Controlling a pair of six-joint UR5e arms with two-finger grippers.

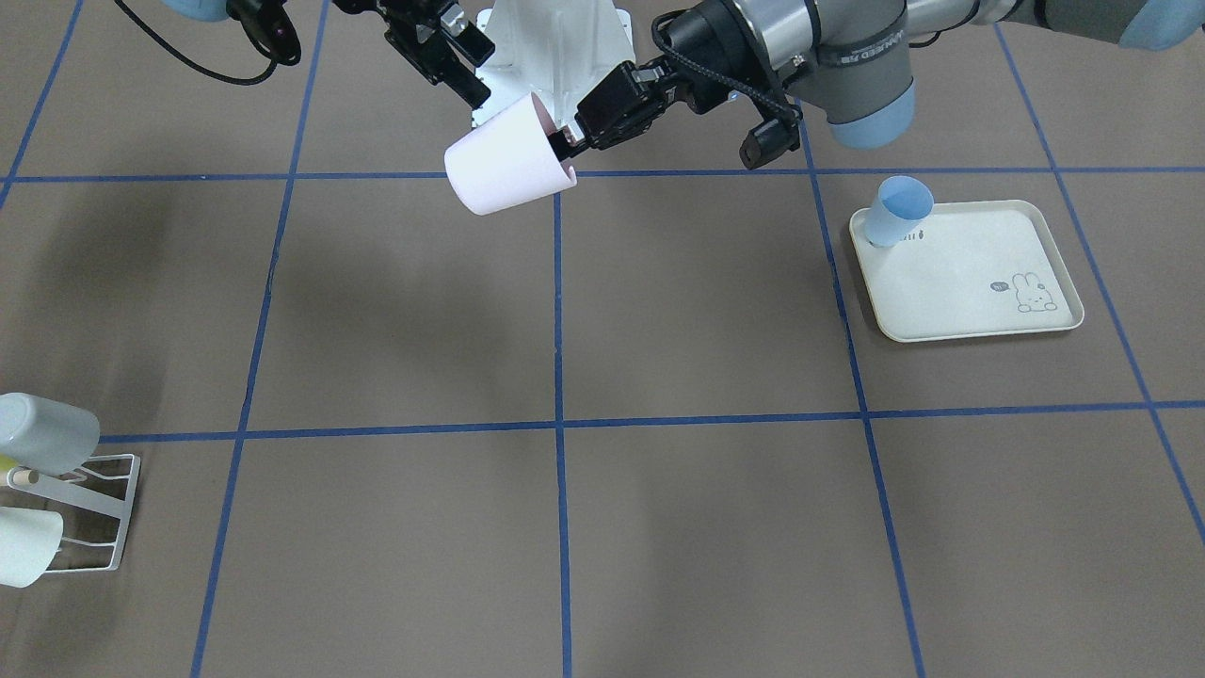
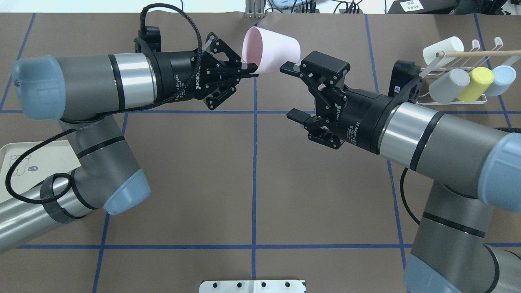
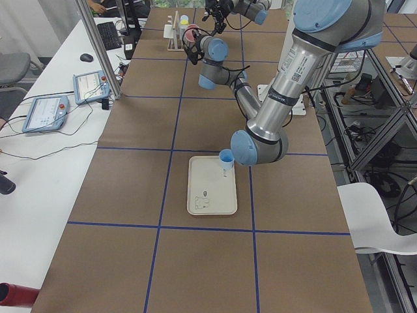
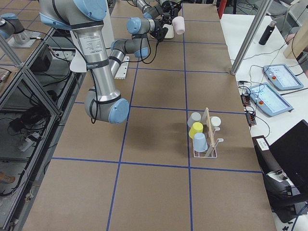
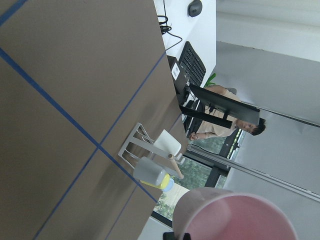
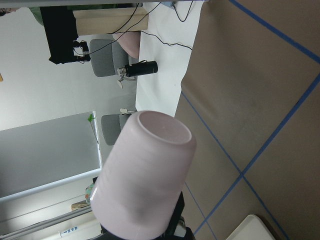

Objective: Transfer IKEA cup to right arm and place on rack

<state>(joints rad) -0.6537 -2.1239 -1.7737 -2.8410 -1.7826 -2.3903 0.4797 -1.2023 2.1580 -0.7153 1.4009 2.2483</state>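
Pink cup (image 2: 270, 51): held in the air above the middle of the surface, lying on its side, mouth toward my left arm.
Left gripper (image 2: 249, 68): clamped on the cup's rim, one finger inside the mouth.
Right gripper (image 2: 290, 91): jaws spread wide, gripping nothing, one fingertip just beside the cup's base.
Rack (image 2: 472, 53): at the surface's far right, well apart from the pink cup, carrying four other cups (image 2: 449, 83).

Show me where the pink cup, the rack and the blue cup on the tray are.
pink cup (image 2: 272, 51), overhead exterior view, on its side wall.
rack (image 2: 476, 52), overhead exterior view, on its wooden dowel.
blue cup (image 1: 885, 226), exterior front-facing view, on its outer wall.
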